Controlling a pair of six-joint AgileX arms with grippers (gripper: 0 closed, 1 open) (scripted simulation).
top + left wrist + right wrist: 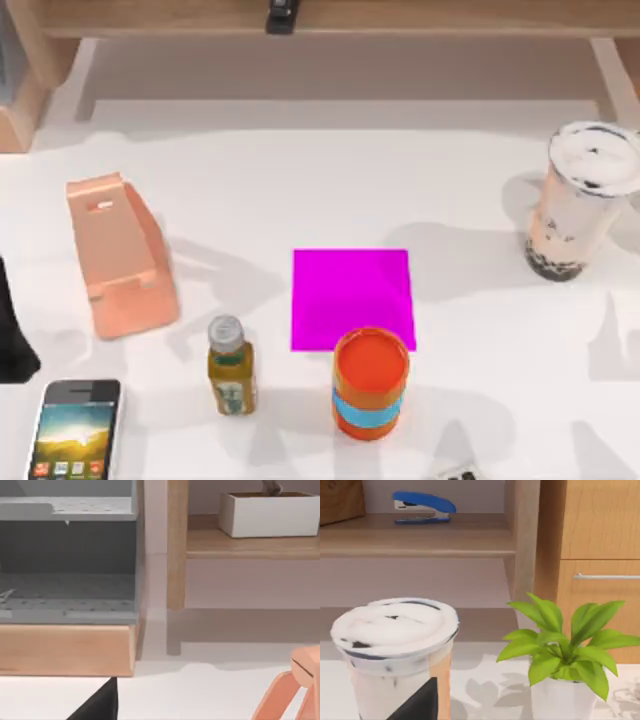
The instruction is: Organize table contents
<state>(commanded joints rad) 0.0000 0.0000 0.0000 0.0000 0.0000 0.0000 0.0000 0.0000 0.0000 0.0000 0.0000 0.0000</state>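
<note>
Top view | milk-tea cup (582, 205) upright, table (480, 400) right edge; smartphone (77, 428) front-left | right wrist view: cup close ahead | tool state: cannot tell, both arms | step: approach, judged | next: square up on cup.

— Where's the phone?
— I see the white-edged smartphone with colourful screen (77, 428) flat at the white bench's (480, 330) near-left corner.
— The tea?
— Clear lidded milk-tea cup with dark pearls (580, 200) upright, far right.

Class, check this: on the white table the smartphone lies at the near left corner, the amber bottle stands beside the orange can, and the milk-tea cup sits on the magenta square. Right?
Not quite. The top view shows the milk-tea cup standing on the bare table at far right, apart from the magenta square. The rest holds.
</note>
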